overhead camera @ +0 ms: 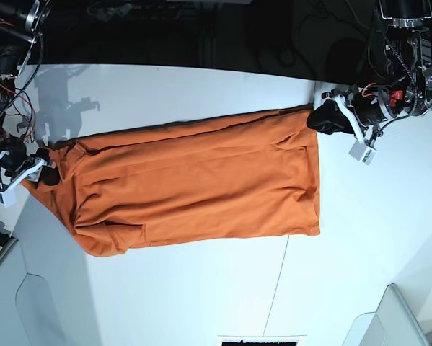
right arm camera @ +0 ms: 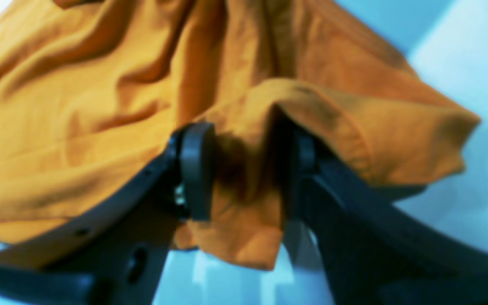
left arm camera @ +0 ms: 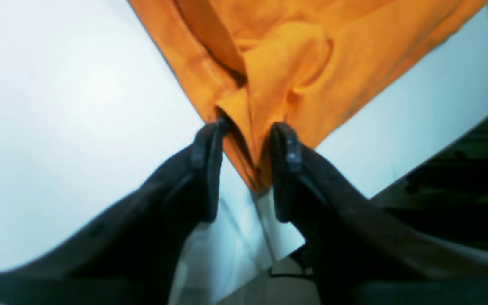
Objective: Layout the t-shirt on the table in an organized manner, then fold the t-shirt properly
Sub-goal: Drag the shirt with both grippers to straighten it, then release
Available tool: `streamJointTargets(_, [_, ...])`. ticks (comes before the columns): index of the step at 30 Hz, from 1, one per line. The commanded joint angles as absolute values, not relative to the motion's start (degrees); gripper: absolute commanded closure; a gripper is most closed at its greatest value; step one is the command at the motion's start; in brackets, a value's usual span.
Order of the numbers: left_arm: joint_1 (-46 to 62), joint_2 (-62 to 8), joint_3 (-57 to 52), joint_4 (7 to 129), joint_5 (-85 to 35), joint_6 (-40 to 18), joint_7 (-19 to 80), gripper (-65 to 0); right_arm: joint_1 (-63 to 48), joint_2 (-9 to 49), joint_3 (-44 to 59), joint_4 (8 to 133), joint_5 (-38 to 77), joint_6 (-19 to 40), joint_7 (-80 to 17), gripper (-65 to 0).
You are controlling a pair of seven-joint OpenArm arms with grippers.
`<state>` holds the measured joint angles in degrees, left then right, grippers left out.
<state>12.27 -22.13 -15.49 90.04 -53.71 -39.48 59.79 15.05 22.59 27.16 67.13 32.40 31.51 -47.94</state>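
The orange t-shirt (overhead camera: 201,180) lies stretched lengthwise across the white table (overhead camera: 201,303), mostly flat with some creases. My left gripper (overhead camera: 325,119) is at the shirt's far right corner. In the left wrist view it (left arm camera: 248,127) is partly open around that bunched corner of the shirt (left arm camera: 278,63), well above the table (left arm camera: 57,106). My right gripper (overhead camera: 46,173) is at the shirt's left end. In the right wrist view it (right arm camera: 248,165) is partly open around a fold of the shirt (right arm camera: 79,106), which drapes over its fingers above the table (right arm camera: 460,63).
A thin dark seam (overhead camera: 277,288) runs across the table's front part. The table's far edge (overhead camera: 201,68) borders a dark area behind, and that edge (left arm camera: 439,152) is close to my left gripper. Loose cables (overhead camera: 6,72) hang at the left arm base.
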Motion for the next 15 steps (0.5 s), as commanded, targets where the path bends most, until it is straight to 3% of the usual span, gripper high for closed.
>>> streamJointTargets(1, [12.69,-23.42,-16.16,90.91,-56.12,-40.00,59.44,-22.2,16.34,24.34,29.04,68.23,34.52,31.29,-47.59,-25.5])
streamJointTargets(6, [14.79,-23.97,-18.13,90.96,-59.44,-40.00,59.61,-22.2,16.49,25.39,37.01,68.31,37.30,31.31,-49.32,-25.5])
streamJointTargets(11, [14.83,-23.92,-19.64,90.96,-62.11,-40.00,59.86,-22.3,16.34,26.70,38.39,67.44,36.38,31.29,-49.01,-25.5])
streamJointTargets(13, [15.27,-23.64,-19.64,90.96,-62.17,-40.00,59.83,-26.8,16.34,26.81,38.39,66.52,35.90,31.24,-48.16,-26.9])
streamJointTargets(15, [15.44,-23.11,-19.62,90.96,-62.08,-40.00,59.83,-35.0,16.43,26.76,38.15,64.75,35.53,31.24,-46.74,-33.3])
